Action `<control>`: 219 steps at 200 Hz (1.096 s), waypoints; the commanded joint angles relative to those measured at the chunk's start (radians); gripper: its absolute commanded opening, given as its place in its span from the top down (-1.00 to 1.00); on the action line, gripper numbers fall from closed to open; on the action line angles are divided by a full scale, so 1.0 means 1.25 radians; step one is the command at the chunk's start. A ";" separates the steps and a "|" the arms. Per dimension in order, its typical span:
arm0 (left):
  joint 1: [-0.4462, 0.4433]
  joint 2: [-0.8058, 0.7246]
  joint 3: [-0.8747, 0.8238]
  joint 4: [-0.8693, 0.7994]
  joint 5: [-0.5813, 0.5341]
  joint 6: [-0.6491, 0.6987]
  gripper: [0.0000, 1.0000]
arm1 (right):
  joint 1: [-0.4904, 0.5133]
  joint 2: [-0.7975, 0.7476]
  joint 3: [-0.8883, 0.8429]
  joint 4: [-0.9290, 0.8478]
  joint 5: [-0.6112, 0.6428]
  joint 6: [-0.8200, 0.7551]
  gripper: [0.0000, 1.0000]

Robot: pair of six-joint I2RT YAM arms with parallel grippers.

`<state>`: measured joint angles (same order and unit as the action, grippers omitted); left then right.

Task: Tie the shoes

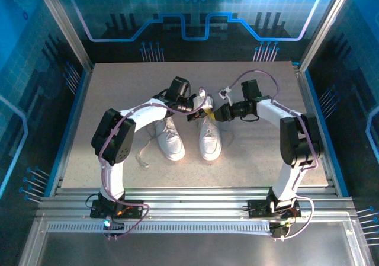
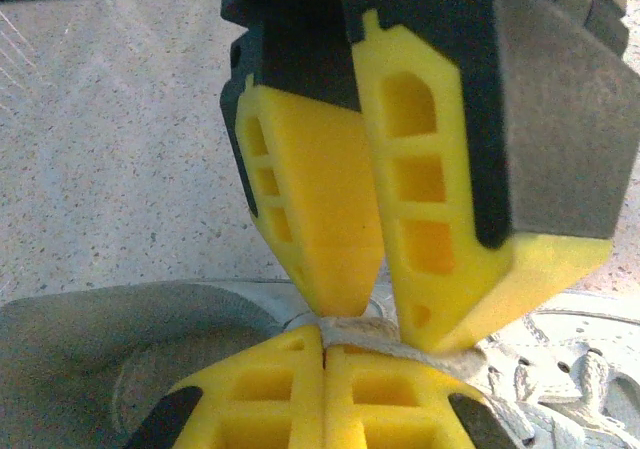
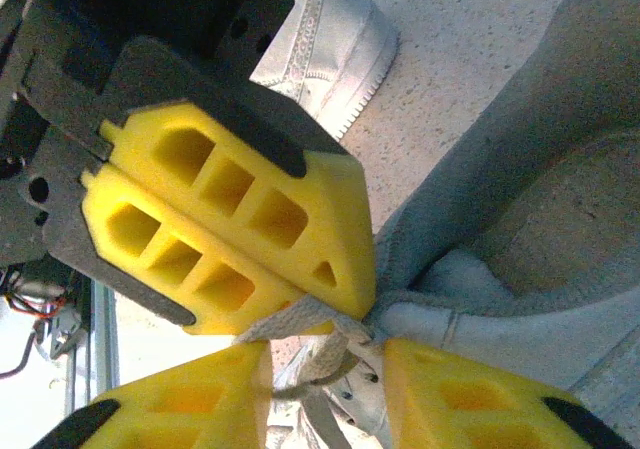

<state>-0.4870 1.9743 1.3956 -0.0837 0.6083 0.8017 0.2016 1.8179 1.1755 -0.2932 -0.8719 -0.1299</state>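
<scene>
Two white shoes lie side by side mid-table, the left shoe point(image 1: 170, 140) and the right shoe point(image 1: 209, 138). Both grippers meet over the right shoe's grey opening point(image 3: 560, 169). My left gripper point(image 2: 325, 341) is shut on a white lace point(image 2: 392, 337) of this shoe, pinching it at the fingertips. My right gripper point(image 3: 325, 374) stands open, its yellow fingers point(image 2: 318, 219) tip to tip with the left ones, and lace strands point(image 3: 300, 319) hang in the gap between them. From above, the left gripper point(image 1: 198, 112) and right gripper point(image 1: 212, 113) nearly touch.
The left shoe's loose lace point(image 1: 142, 156) trails onto the grey speckled table point(image 1: 118, 88) toward the left arm. Metal rails point(image 1: 189, 198) run along the near edge, and blue walls enclose the sides and back. The left shoe's heel point(image 3: 335, 39) appears beyond the left gripper's fingers.
</scene>
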 commanded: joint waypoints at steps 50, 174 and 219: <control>0.005 0.012 0.014 0.000 0.042 -0.001 1.00 | 0.015 -0.031 -0.009 0.021 0.056 0.024 1.00; 0.006 0.001 0.003 -0.002 0.036 0.008 1.00 | -0.012 -0.101 -0.074 0.112 0.102 0.072 1.00; 0.006 0.002 0.005 -0.005 0.021 0.009 1.00 | -0.026 -0.089 -0.047 0.060 0.051 0.056 1.00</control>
<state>-0.4870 1.9778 1.3956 -0.0803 0.6254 0.8021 0.2016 1.7245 1.0916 -0.1898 -0.7609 -0.0483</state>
